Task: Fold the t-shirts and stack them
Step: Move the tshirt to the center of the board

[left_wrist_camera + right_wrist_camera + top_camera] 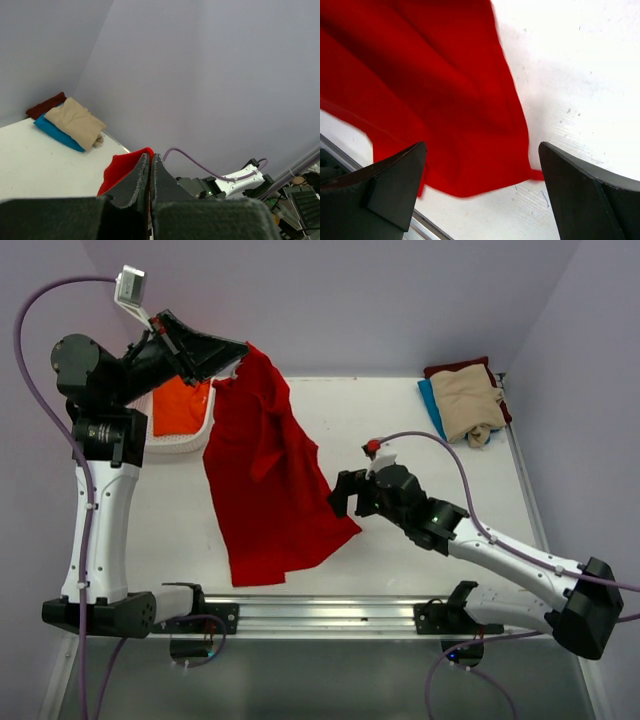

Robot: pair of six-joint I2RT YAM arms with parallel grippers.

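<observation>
A large bright red t-shirt (265, 475) hangs from my left gripper (243, 350), which is shut on its top edge high at the back left. The cloth trails down and its lower part hangs loose over the white table (180, 540). In the left wrist view a fold of the red t-shirt (122, 167) is pinched between the closed fingers (165, 185). My right gripper (343, 495) is open beside the shirt's right edge; its wrist view shows the red t-shirt hem (445, 115) below the spread fingers (395, 182). An orange t-shirt (180, 405) lies in the basket.
A white slotted basket (190, 443) sits at the back left under the left arm. At the back right corner lies a stack of folded shirts: beige (468, 405) on top, blue (431, 403) and maroon (455, 368) beneath. A metal rail (320, 615) runs along the near edge.
</observation>
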